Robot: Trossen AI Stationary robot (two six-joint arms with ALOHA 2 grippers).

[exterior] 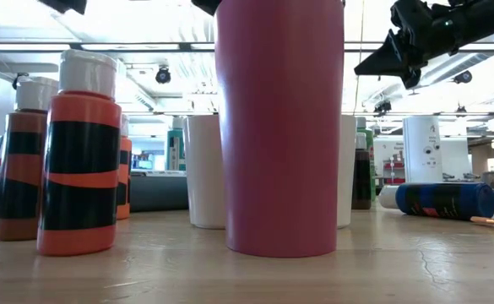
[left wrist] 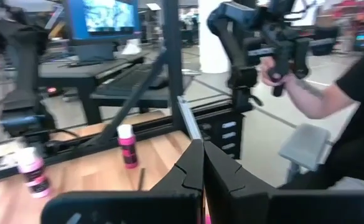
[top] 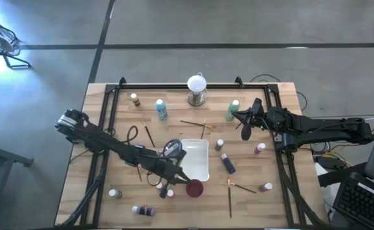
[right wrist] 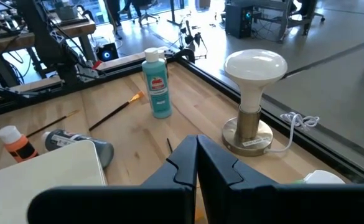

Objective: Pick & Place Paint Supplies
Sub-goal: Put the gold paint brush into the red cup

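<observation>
Wooden worktop (top: 110, 128) with a black frame, grey floor around it; paint supplies scattered all over.

High view: left gripper (top: 172, 167) reaches in over the near-left edge of the white tray (top: 199, 160), fingers clenched, nothing held. Right gripper (top: 246, 131) hangs over the right half, just beside the green bottle (top: 231, 110), fingers pressed together, empty too. Dark red cup (top: 194, 188) sits just off the tray's near edge. Teal bottle (top: 162, 109) stands left of the white globe lamp (top: 197, 89). Dark blue bottle (top: 227, 163) lies on its side right of the tray. Brushes (top: 196, 122) lie loose mid-worktop, another brush (top: 230, 197) near the front right.

Low view only: the cup (exterior: 280, 127) fills the centre, two orange bottles (exterior: 79, 152) stand left of it, the blue bottle (exterior: 445, 200) lies far right. Right gripper (exterior: 399, 57) is up in the air, well clear of the worktop.

Left wrist only: fingers (left wrist: 191, 171) meet at the tips; two pink bottles (left wrist: 127, 146) stand on the worktop; a person's hand (left wrist: 275, 71) grips a dark arm handle beyond the worktop edge.

Right wrist only: fingers (right wrist: 185, 162) together, teal bottle (right wrist: 157, 84) and lamp (right wrist: 255, 99) ahead, a small orange bottle (right wrist: 14, 142) by the tray corner (right wrist: 57, 168), a grey tube (right wrist: 76, 142) lying next to it.
</observation>
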